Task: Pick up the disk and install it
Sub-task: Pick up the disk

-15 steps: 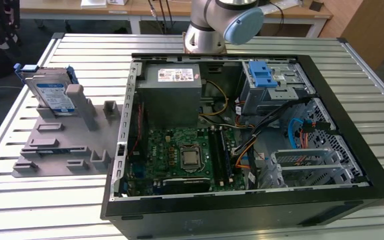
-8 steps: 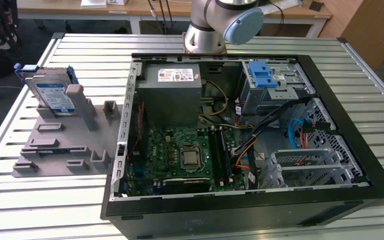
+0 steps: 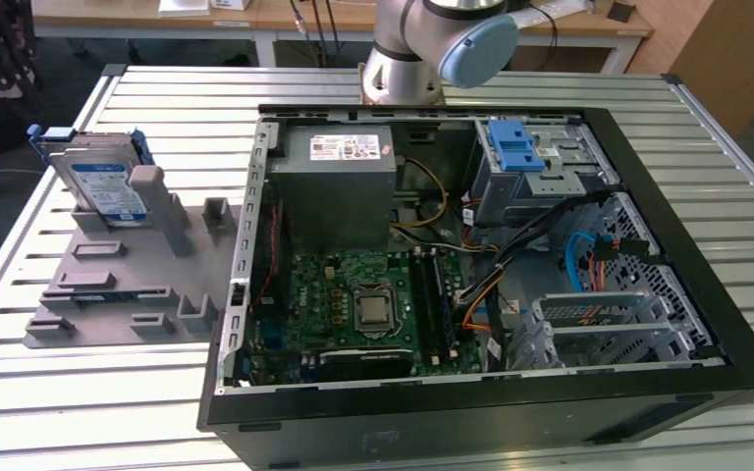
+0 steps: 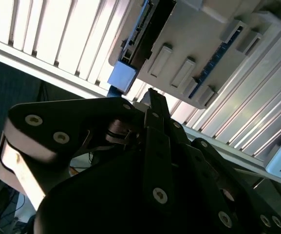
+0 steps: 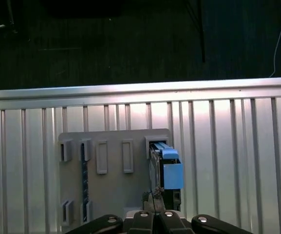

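Hand (image 5: 155,202): clenched, fingers pressed together with nothing between them; seen in both wrist views, tips (image 4: 155,97) pointing toward the blue-bracketed end of the disk; apart from it, not touching.

Disk (image 3: 102,186): standing on edge in a slot of the grey holder (image 3: 122,285), leaning a little; label facing roughly 5 o'clock in the exterior view; blue bracket around its edges, plain in the first wrist view (image 5: 169,170) and the second wrist view (image 4: 123,75); not yet lifted, not in the computer case.

Grey holder: flat on the desk (image 3: 89,412), at 9 o'clock of the computer case (image 3: 482,412) and just beside it; several other slots in it (image 5: 111,195), bare; pale underside-like block with ribs in the second wrist view (image 4: 194,44).

Computer case: lying open on the slatted desk; green motherboard (image 3: 364,304) at centre; grey power-supply box (image 3: 338,177) at 11 o'clock inside; drive cage with blue latch (image 3: 521,152) at 1 o'clock inside; loose cables between them.

Arm (image 3: 416,49): base at 12 o'clock of the case, rising out of the exterior view.
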### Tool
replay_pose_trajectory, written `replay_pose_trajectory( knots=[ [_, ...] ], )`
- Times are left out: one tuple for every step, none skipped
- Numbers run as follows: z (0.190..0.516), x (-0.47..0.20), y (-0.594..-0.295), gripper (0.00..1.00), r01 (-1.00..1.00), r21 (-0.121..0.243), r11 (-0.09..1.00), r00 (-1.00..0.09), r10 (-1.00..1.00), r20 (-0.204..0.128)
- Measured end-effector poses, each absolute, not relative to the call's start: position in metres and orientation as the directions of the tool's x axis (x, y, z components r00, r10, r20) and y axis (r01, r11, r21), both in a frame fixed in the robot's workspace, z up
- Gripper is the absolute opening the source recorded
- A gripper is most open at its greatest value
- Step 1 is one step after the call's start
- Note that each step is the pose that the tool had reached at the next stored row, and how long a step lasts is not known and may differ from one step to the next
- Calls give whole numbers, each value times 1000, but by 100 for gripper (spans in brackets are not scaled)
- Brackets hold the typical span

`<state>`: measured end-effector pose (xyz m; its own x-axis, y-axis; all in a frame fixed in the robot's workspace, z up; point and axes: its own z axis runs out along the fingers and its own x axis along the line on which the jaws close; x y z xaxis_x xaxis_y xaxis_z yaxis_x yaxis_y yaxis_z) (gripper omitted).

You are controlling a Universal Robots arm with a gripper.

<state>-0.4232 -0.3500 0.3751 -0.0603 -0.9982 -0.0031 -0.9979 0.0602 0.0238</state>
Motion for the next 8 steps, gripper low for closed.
replay_pose_trajectory(
  knots=[
    [375, -423, -350, 11, -998, 24, 66, -66, -998, -3],
    [374, -423, -350, 11, -997, 24, 74, -74, -997, -3],
    [373, -423, -350, 11, -996, 24, 83, -83, -997, -3],
    [373, -423, -349, 11, -996, 24, 88, -89, -996, -3],
    [372, -423, -348, 11, -995, 24, 92, -92, -996, -3],
    [371, -423, -346, 11, -995, 24, 94, -94, -996, -3],
    [371, -423, -343, 11, -995, 24, 95, -95, -995, -3],
    [370, -423, -341, 11, -995, 24, 95, -95, -995, -3]
  ],
)
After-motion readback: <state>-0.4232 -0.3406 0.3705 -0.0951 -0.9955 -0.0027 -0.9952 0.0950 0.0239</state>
